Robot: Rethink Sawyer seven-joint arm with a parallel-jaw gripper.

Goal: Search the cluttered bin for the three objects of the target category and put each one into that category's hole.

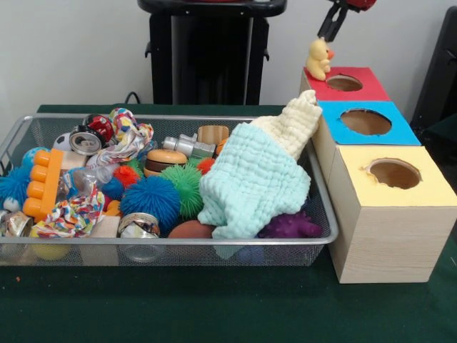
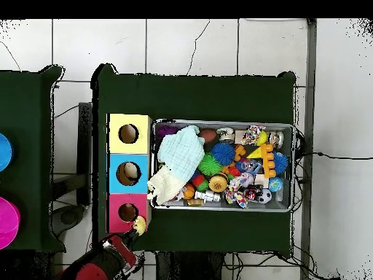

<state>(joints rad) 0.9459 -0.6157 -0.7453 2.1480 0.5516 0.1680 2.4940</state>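
Note:
The bin (image 1: 325, 236) is a wide silver wire-mesh basket full of toys; it also shows in the overhead view (image 2: 293, 168). Three wooden boxes with holes stand beside it: red-topped (image 1: 364, 91), blue-topped (image 1: 400, 133) and yellow-topped (image 1: 428, 191). A yellow rubber duck (image 1: 318, 58) is at the far corner of the red box, beside its hole (image 1: 344, 83). My gripper (image 1: 330, 28) is right above the duck, its tip at the duck's head. It holds the duck. In the overhead view the duck (image 2: 138, 224) is at the red box's corner (image 2: 116, 222), with my gripper (image 2: 128, 239) next to it.
A mint and cream cloth (image 1: 253, 182) drapes over the bin's end nearest the boxes. The bin holds spiky balls (image 1: 150, 200), an orange comb-like toy (image 1: 44, 184), a can (image 1: 86, 141), a toy burger (image 1: 166, 160) and a purple spiky toy (image 1: 293, 227). Something tan lies inside the blue box's hole (image 2: 129, 173).

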